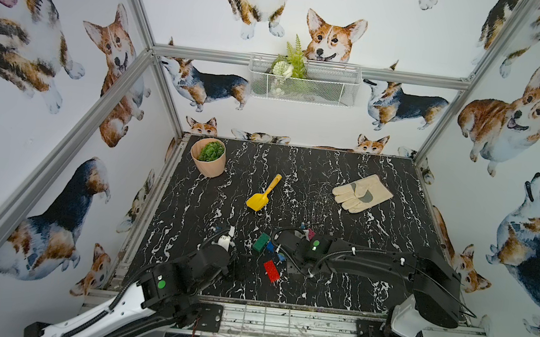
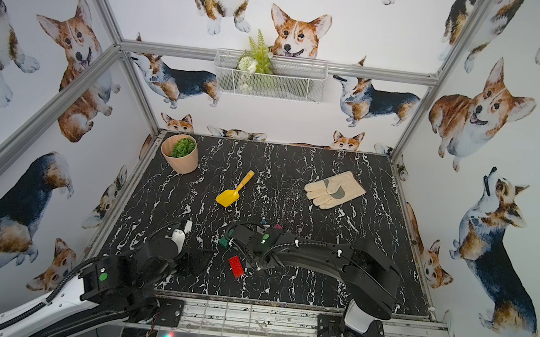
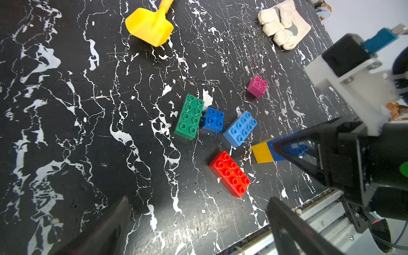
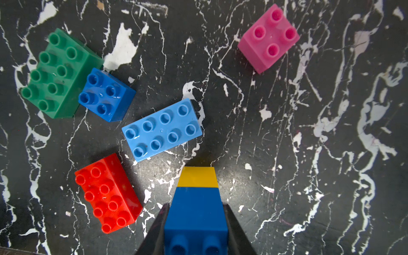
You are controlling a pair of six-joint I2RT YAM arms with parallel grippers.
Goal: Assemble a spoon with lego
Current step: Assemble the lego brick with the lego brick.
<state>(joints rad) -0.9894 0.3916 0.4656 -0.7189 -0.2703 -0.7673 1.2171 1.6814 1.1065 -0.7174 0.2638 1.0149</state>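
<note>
The spoon shows as a narrow stack, a dark blue brick on a yellow one. My right gripper is shut on the blue brick, with the yellow end pointing down at the table. Loose lego lies around it: a green brick touching a small dark blue one, then a light blue brick, a red one and a small pink one. My left gripper hangs open and empty just short of the red brick.
A yellow toy shovel lies mid-table. A cream glove rests at the back right and a potted plant at the back left. A wire basket hangs on the back wall. The table's front rail runs close behind the left gripper.
</note>
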